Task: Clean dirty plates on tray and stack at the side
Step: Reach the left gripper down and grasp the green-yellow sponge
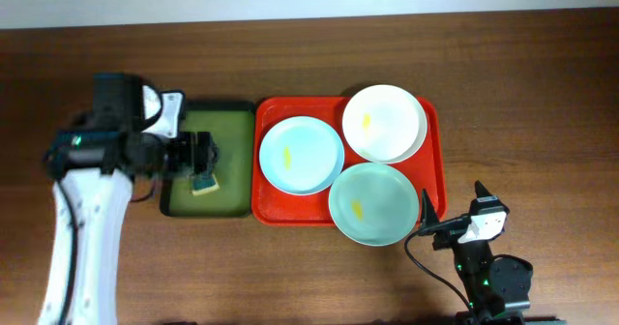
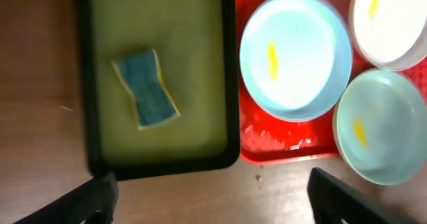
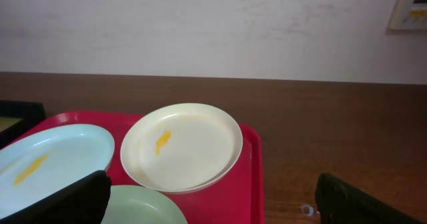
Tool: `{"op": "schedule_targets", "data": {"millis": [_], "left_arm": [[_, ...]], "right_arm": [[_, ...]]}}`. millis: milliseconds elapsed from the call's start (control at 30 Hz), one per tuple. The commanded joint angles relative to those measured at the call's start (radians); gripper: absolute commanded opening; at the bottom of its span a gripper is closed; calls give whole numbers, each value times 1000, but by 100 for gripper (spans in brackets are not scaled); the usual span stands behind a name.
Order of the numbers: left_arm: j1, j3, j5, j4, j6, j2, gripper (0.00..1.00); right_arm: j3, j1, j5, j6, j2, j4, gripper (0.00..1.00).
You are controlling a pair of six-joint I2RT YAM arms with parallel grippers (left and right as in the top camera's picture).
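Observation:
The red tray (image 1: 435, 161) holds three plates, each with a yellow smear: pale blue (image 1: 302, 155), white (image 1: 385, 122) and pale green (image 1: 373, 203). My left gripper (image 1: 203, 156) is open and empty, held above the dark green tray, apart from the plates. In the left wrist view (image 2: 213, 201) the blue plate (image 2: 293, 54), white plate (image 2: 390, 21) and green plate (image 2: 380, 127) lie on the red tray (image 2: 280, 141). My right gripper (image 1: 453, 203) is open and empty by the tray's front right corner. Its wrist view (image 3: 213, 204) shows the white plate (image 3: 183, 144), blue plate (image 3: 47, 161), green plate (image 3: 140, 207) and red tray (image 3: 250, 177).
A dark green tray (image 1: 232, 132) lies left of the red tray and holds a blue-and-yellow sponge (image 1: 204, 182), also in the left wrist view (image 2: 145, 87). The brown wooden table (image 1: 522, 93) extends right of the red tray. A pale wall (image 3: 213, 24) stands behind the table.

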Motion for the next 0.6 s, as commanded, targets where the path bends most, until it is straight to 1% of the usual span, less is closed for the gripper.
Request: {"op": "schedule_targets", "data": {"millis": [0,67,100,133,167,200,233,267,333,367,400,433,500,533,567], "left_arm": [[-3,4,46,-20,16,176,0],[-3,4,35,5,0,258,0],[-3,4,-37,27,-74,292,0],[-3,3,-103,39,-123,316,13],[-3,3,-144,47,-147,337,34],[-3,3,-145,63,-150,359,42],[-3,3,-145,83,-150,376,56],[-3,3,-145,99,-150,390,61],[-3,3,-145,113,-150,409,62],[-3,3,-145,122,-150,427,64],[-3,-1,-145,133,-151,450,68],[-3,-4,-145,145,-151,474,68],[-3,-4,-145,163,-151,507,55],[-3,-5,-154,169,-151,522,45],[-3,-8,-183,177,-151,532,39]], "right_arm": [[-5,-1,10,0,-6,-6,99],[-5,-1,10,0,-6,-6,98],[-5,-1,10,0,-6,-6,99],[-5,-1,10,0,-6,-6,99],[-5,-1,10,0,-6,-6,99],[-5,-1,10,0,-6,-6,98],[-5,-1,10,0,-6,-6,98],[-5,-1,10,0,-6,-6,99],[-5,-1,10,0,-6,-6,99],[-5,-1,10,0,-6,-6,99],[-5,-1,10,0,-6,-6,99],[-5,-1,10,0,-6,-6,99],[-5,-1,10,0,-6,-6,98],[-5,-1,9,0,-6,-6,98],[-5,-1,10,0,-6,-6,98]]}}
